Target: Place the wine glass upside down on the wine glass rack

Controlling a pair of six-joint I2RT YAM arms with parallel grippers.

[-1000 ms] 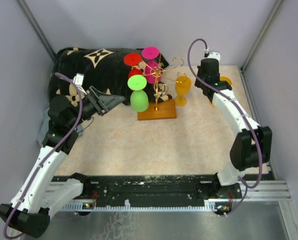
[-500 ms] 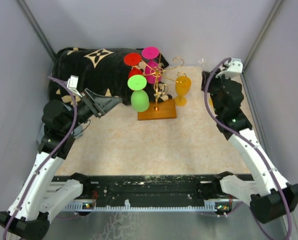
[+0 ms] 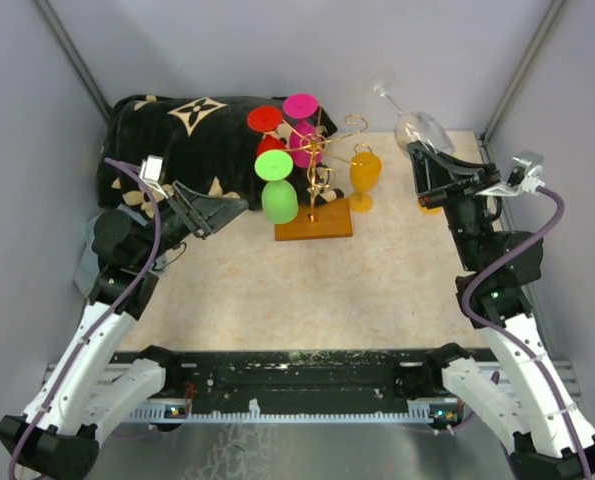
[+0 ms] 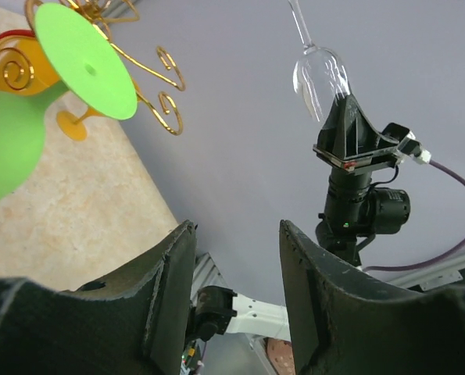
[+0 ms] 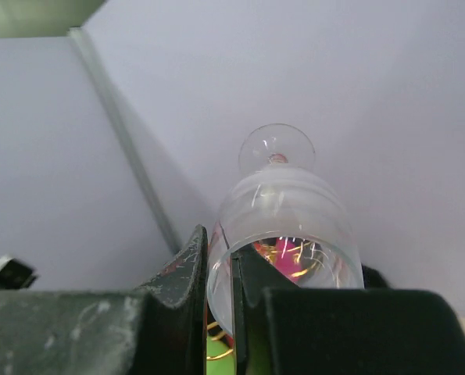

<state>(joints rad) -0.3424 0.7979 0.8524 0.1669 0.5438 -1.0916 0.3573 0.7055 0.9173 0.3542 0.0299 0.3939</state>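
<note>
The table (image 3: 377, 290) carries the rack (image 3: 315, 226) at the middle of its far edge, wooden base flat and gold arms curling above it. Coloured glasses already hang there, a green glass (image 3: 277, 195) on the left side. The curls on the right side look free.

A yellow glass (image 3: 364, 172) stands upright just beside the base's right end.

The wine glass (image 3: 422, 128) is off the table, raised near the far right corner. The right hand (image 3: 432, 168) has narrowed onto the rim and pinches the bowl's wall between its fingers. The glass's long axis is tilted, with the mouth at the hand and the stem and foot running up and away toward the far wall (so it is already roughly inverted).

From this hand the rack lies to the left, with the yellow glass between them. The right arm is the higher one and the only one loaded. It is reared up, forearm lifted, wrist aimed at the far wall.

The left hand (image 3: 227, 205) hangs over the left side of the table, half spread and holding nothing, pointing toward the rack.

The coming move probably calls for carrying the glass left, high enough to clear the yellow glass, and threading the stem into a free curl.
</note>
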